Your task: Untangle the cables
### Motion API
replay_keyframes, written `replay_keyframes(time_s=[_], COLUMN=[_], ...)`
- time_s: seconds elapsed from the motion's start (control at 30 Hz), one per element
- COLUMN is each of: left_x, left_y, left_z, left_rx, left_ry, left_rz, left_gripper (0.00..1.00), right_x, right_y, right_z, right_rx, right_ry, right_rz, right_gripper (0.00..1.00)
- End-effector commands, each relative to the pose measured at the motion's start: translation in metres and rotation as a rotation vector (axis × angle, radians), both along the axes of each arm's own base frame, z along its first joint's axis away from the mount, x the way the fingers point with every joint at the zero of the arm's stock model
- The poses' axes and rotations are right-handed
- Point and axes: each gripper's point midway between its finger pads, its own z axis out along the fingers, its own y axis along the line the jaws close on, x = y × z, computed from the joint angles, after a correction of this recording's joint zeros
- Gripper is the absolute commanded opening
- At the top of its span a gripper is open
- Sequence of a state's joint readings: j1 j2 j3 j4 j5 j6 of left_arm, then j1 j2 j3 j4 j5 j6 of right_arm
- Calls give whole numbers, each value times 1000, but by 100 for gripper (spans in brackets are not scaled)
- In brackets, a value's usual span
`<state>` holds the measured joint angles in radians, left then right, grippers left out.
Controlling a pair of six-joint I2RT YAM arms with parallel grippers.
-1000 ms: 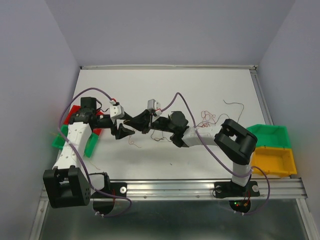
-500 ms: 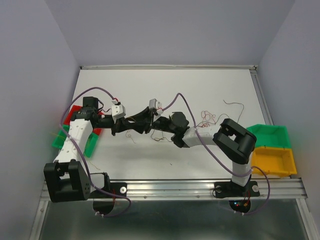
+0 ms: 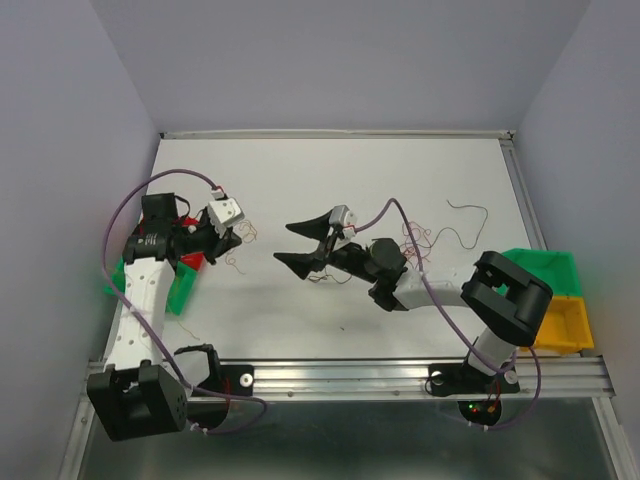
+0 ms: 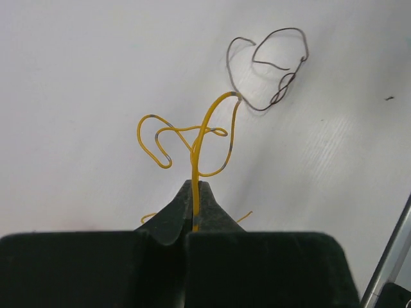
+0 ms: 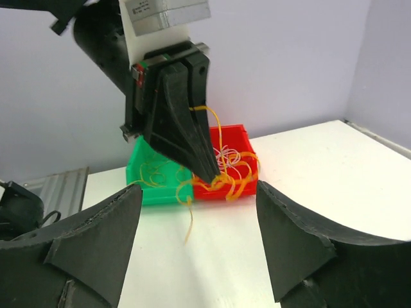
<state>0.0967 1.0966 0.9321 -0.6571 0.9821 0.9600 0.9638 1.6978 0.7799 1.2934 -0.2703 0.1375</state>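
Pointing straight out from the left gripper [image 4: 194, 187], yellow cable [image 4: 194, 163] curls.

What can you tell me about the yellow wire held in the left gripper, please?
The yellow wire is hair-thin and flexible, with greyish patches along it. The shut left gripper pinches it between its fingertips. From there a strand rises straight, arches over and curls into loose loops. Beyond its arch a dark brown wire lies apart on the table.
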Motion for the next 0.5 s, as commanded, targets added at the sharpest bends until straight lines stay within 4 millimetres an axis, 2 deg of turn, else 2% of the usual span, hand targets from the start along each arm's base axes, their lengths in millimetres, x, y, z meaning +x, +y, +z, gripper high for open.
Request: replay_keyframes(time_s=[0.0, 0.13, 0.2, 0.23, 0.27, 0.4, 0.47], left_x=[20, 20, 21, 20, 18, -5, -14], left_y=[51, 102, 138, 151, 173, 206, 214], left_z=[27, 35, 36, 29, 26, -7, -18], left_rx=[157, 311, 395, 429, 470, 562, 619], left_ry=[-98, -170, -199, -194, -189, -85, -63], left_rz=[273, 414, 528, 560, 624, 606, 541], left_gripper=[0, 0, 0, 0, 0, 0, 0], right_x=[0, 0, 0, -1, 0, 2, 3], right_y=[-31, -45, -48, -51, -51, -55, -55], right_z=[37, 35, 33, 32, 32, 29, 29], right_rx=[118, 113, 106, 106, 104, 96, 95], right_ry=[-86, -84, -84, -80, -78, -72, -69], right_rz=[-117, -154, -162, -166, -170, -188, -192], right_gripper=[77, 77, 77, 77, 76, 76, 76])
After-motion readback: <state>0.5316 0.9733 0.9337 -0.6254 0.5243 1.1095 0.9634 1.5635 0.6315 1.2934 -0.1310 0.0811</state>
